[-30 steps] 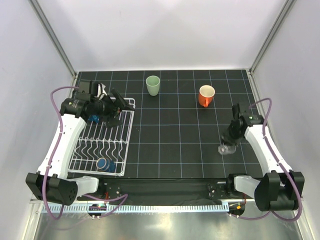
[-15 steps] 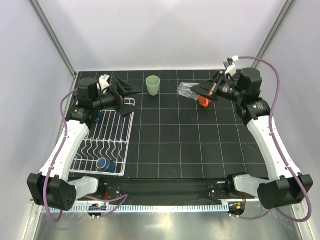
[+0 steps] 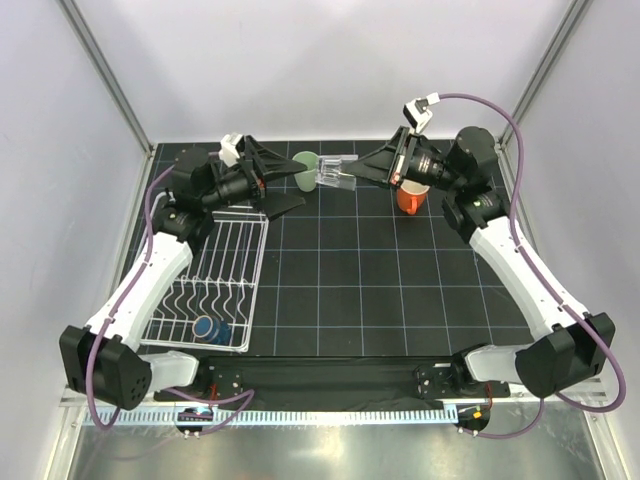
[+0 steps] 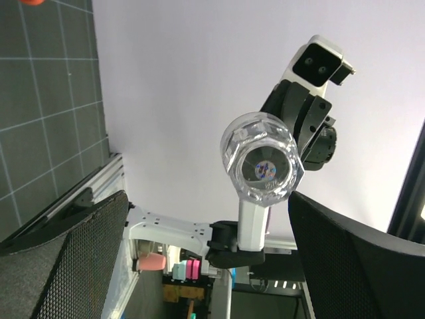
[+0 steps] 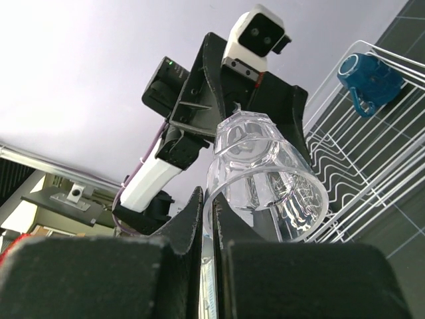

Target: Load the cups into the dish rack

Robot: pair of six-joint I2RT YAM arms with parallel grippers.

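My right gripper [image 3: 358, 172] is shut on the rim of the small clear glass [image 3: 335, 177], holding it in the air on its side, base pointing left. In the right wrist view the glass [image 5: 265, 176] has its rim pinched between my fingers [image 5: 199, 219]. My left gripper [image 3: 298, 187] is open and raised, facing the glass base [image 4: 262, 166] without touching it. The white dish rack [image 3: 250, 262] lies at the left with a blue mug [image 3: 210, 327] at its near end and another blue mug [image 5: 368, 78] at its far end. Behind the glass, partly hidden, stands the pale green tumbler [image 3: 303, 162]. The orange mug [image 3: 410, 198] stands below my right wrist.
A black gridded mat [image 3: 360, 290] covers the table. White enclosure walls with metal posts [image 3: 105, 75] close in the left, right and back. Both arm bases sit at the near edge.
My right arm lifted the clear glass off the mat at the right and carried it up and leftward. My left arm rose from the rack, opened wide and turned toward the glass.
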